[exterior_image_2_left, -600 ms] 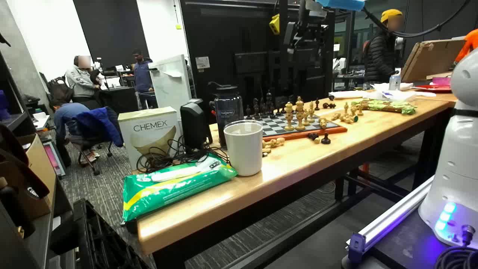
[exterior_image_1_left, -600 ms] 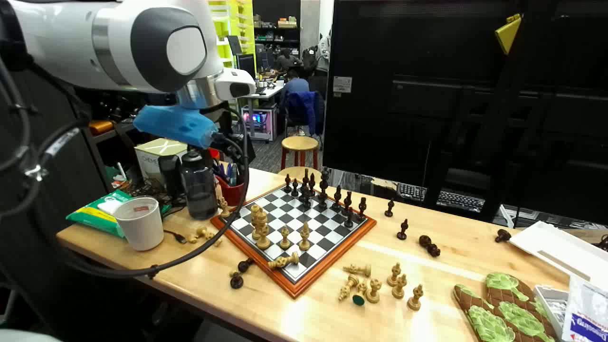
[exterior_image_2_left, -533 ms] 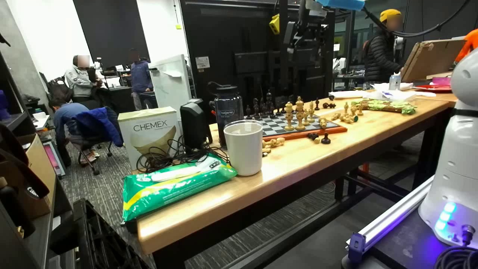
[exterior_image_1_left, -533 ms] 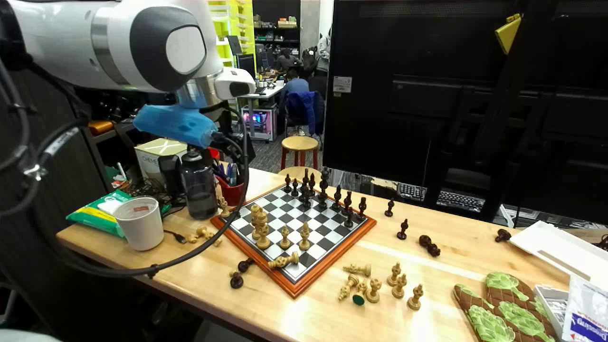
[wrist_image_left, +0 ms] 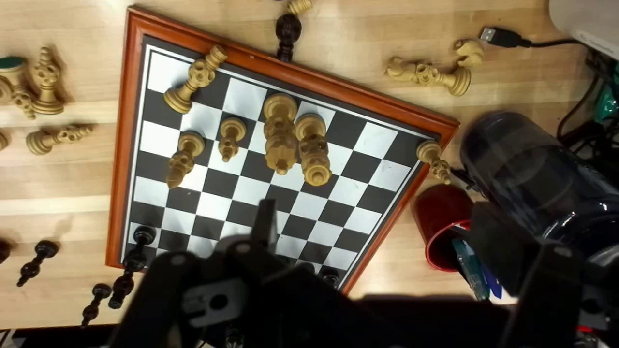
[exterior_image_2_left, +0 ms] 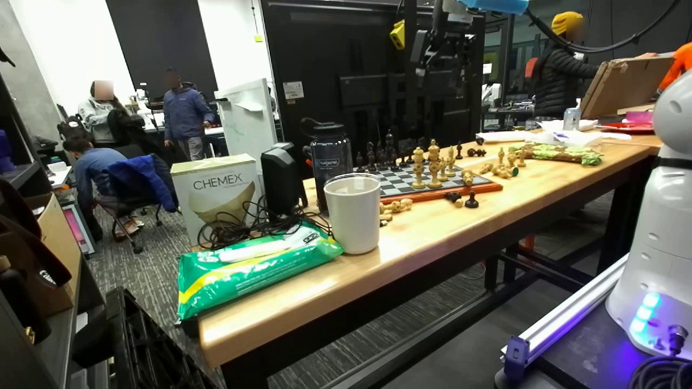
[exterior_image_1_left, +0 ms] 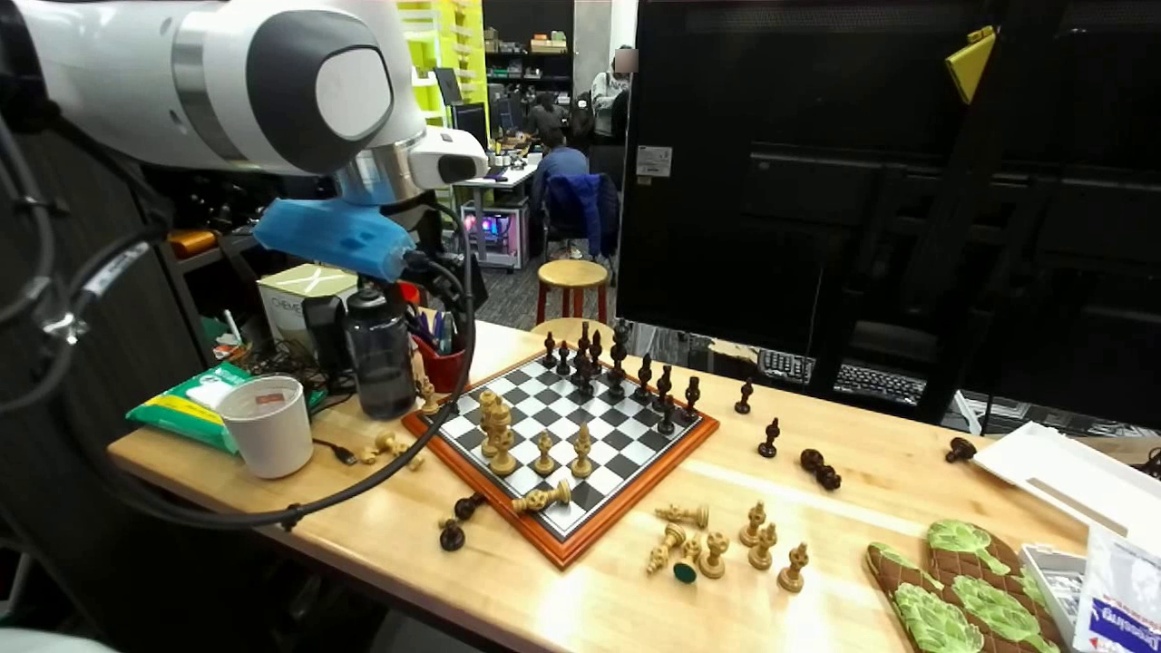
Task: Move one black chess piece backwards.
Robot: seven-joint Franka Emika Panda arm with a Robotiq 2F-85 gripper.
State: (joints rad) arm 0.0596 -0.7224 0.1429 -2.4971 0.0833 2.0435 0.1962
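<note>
Several black chess pieces point(exterior_image_1_left: 619, 358) stand along the far side of the chessboard point(exterior_image_1_left: 635, 485) in an exterior view. One black piece point(exterior_image_1_left: 667, 419) stands a little forward of the others near the right corner. In the wrist view a few black pieces point(wrist_image_left: 134, 261) show at the lower left of the board; others are hidden behind my gripper. My gripper point(wrist_image_left: 384, 237) is open and empty, its two dark fingers wide apart. It hangs high above the table in an exterior view point(exterior_image_2_left: 435, 56), touching nothing.
Tan pieces point(exterior_image_1_left: 501, 440) stand on the near side; one lies fallen point(exterior_image_1_left: 541, 497). Loose black pieces point(exterior_image_1_left: 768, 438) and tan pieces point(exterior_image_1_left: 712, 555) are around the board. A red pen cup point(wrist_image_left: 442, 227), a dark bottle point(exterior_image_1_left: 379, 358) and a white cup point(exterior_image_1_left: 268, 426) stand beside it.
The arm, gripper and chess pieces show no clear movement. Only people in the background have shifted.
</note>
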